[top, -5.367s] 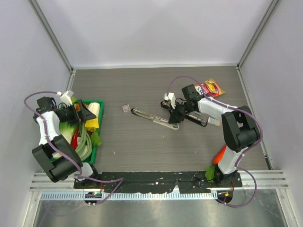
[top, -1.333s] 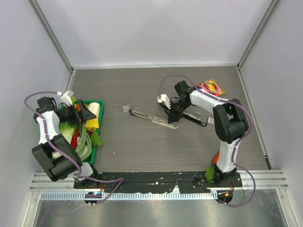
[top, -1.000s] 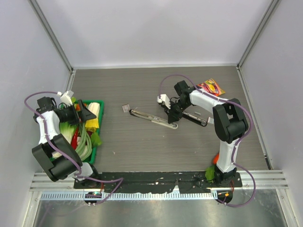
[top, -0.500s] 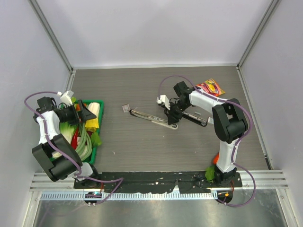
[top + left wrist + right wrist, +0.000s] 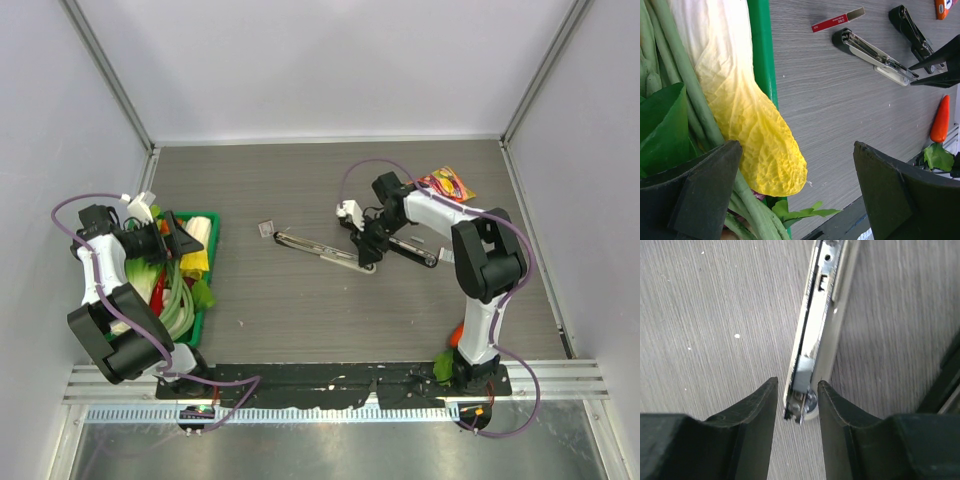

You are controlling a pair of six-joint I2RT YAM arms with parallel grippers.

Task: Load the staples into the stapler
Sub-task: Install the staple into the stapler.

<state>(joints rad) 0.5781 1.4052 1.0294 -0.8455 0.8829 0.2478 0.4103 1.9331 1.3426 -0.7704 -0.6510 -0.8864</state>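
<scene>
- The right tool (image 5: 796,384) is down at one end of the long silver stapler (image 5: 322,250), which lies flat on the bench (image 5: 300,320).
- Its two fingers are a little apart, one on each side of that end. A thin strip of bench shows beside one finger (image 5: 757,410), so I think it is not squeezing yet.
- The staples (image 5: 837,21) are in a tiny box with a red label. The box lies on the bench just beside the other end of the stapler, and nothing touches it.
- The left tool (image 5: 796,150) is wide apart and holds nothing. It hangs over the green tray (image 5: 760,55) of vegetables, well apart from the stapler.
- I think the step now is to take hold of the stapler's end, so that its track is ready for the staples.
- To do this well, keep the thin metal end right in the middle of the two fingers. If one finger lands first, the stapler could spin or slide on the smooth bench.
- Close slowly and press on the narrow sides, not on the top.
- A small grey block sits in the track near this end. Take care not to pinch it by mistake.
- The black stapler (image 5: 910,30) lies near the right arm, so move in small steps and do not bump it.
- The box is small and flat, so it will likely be hard to pick up. The empty left tool looks free to fetch it.
</scene>
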